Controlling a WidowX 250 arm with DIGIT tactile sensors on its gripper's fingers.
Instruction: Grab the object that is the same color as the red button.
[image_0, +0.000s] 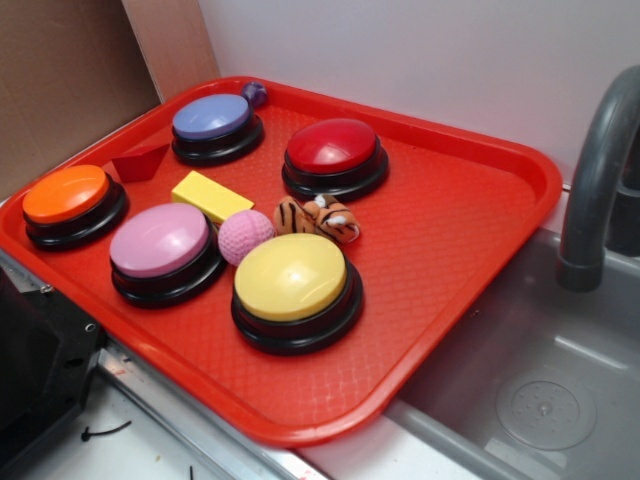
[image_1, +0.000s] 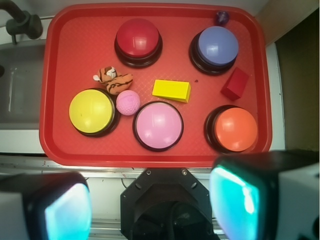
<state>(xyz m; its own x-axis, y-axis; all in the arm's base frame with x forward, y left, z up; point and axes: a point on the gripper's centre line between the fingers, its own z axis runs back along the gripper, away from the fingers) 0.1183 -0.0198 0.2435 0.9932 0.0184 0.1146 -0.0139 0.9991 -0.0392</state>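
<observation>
- Exterior view: a red tray (image_0: 480, 250) lay on the counter (image_0: 150, 430) beside a grey sink (image_0: 540, 400) with a dark faucet (image_0: 595, 180).
- The red button (image_0: 333, 152) stood near the tray's far side, and the purple button (image_0: 215, 125) stood to its left.
- The dark-red wedge block (image_0: 138, 162) lay between the purple button and the orange button (image_0: 70, 200), near the tray's left rim and touching neither.
- A yellow rectangular block (image_0: 210, 196), a pink ball (image_0: 245, 236) and a small tiger toy (image_0: 318, 218) sat mid-tray, with the pink button (image_0: 163, 248) and the yellow button (image_0: 293, 288) nearer the front.
- Wrist view: the gripper (image_1: 150, 205) hung above the tray's near edge, its jaws wide apart and holding nothing.
- The dark-red wedge block (image_1: 235, 83) lay at upper right, between the purple button (image_1: 216, 47) and the orange button (image_1: 235, 129), well apart from the jaws.
- The red button (image_1: 138, 40) sat at top centre.
</observation>
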